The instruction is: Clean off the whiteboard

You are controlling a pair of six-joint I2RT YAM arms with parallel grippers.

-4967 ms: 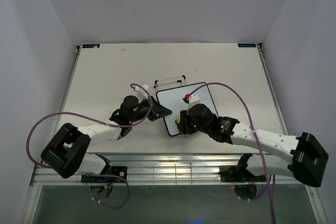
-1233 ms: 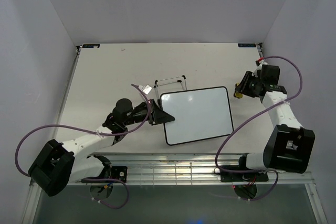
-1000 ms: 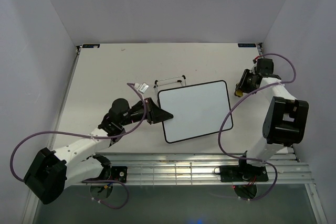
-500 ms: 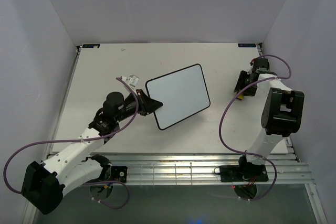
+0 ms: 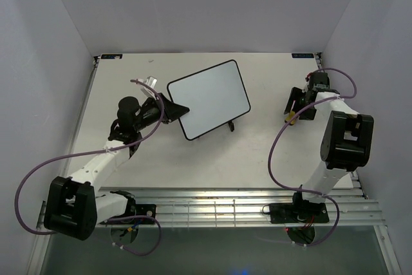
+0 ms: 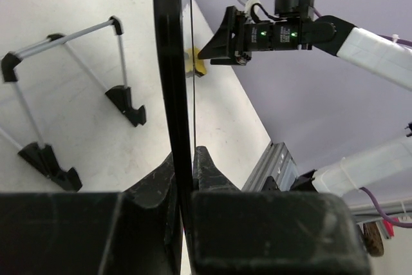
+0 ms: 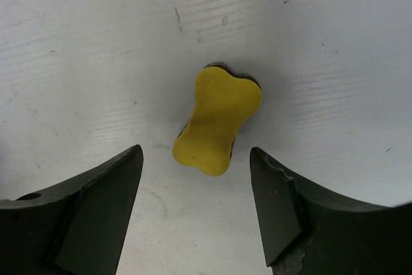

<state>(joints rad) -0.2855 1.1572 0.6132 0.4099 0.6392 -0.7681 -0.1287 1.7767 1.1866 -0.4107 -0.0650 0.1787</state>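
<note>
Whiteboard point(image 5: 209, 98) has swung up toward the far left since a second ago and now sits tilted over the worktop point(image 5: 257, 159), face clean (no red marks I can see). My left jaws pinch its left edge, with the long axis running far-right from them. My right jaws, spread, straddle the yellow eraser point(image 7: 217, 120), well apart from the board.

A yellow bone-shaped eraser point(image 7: 217, 120) lies flat on the scuffed white bench point(image 5: 212, 165), at the top view's right.
</note>
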